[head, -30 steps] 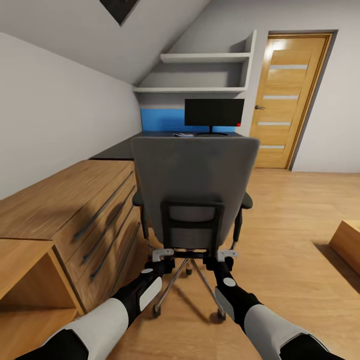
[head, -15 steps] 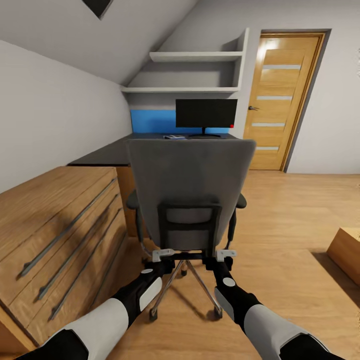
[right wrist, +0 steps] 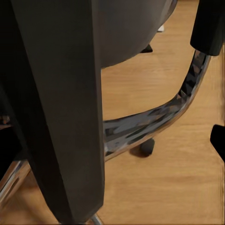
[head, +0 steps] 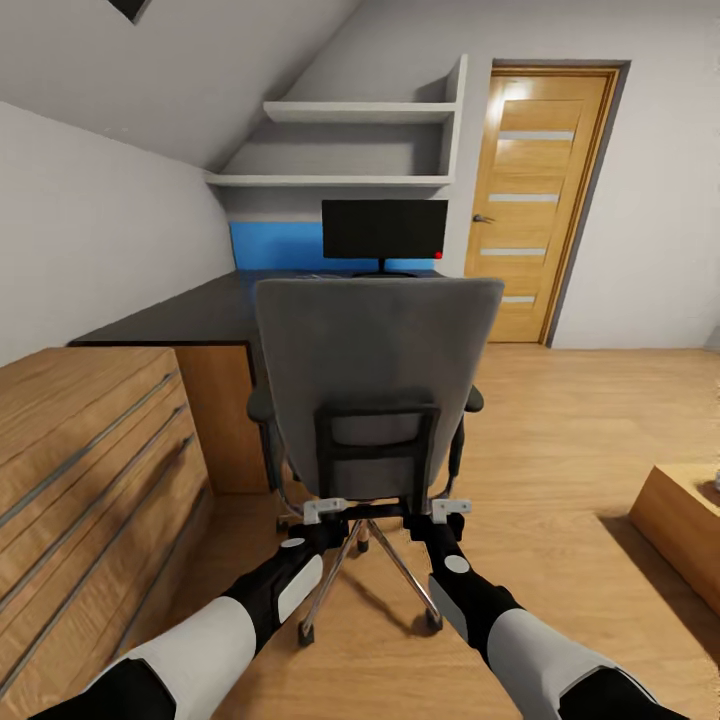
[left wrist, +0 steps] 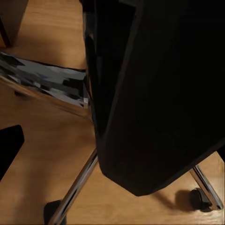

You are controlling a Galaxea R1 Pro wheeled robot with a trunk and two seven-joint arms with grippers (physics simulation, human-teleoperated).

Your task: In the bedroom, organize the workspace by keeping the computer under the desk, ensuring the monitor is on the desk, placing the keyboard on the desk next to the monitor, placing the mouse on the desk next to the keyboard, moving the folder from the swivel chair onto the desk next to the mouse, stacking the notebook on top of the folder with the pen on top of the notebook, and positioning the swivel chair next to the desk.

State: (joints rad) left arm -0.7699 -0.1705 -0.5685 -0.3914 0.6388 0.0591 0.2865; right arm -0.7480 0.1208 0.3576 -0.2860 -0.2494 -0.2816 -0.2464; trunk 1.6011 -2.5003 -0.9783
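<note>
Head view: both tools, grip unclear, at swivel chair (head: 375, 350) before black desk (head: 190, 310), wooden floor (head: 560, 420).

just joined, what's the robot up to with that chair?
Both arms reach to the lower back of the grey upholstered swivel chair, left gripper and right gripper at its black back frame. Whether the jaws are clamped can't be told. The chair faces the glossy black-topped desk, where the black-screened monitor stands. It looks like a push toward the desk.
</note>
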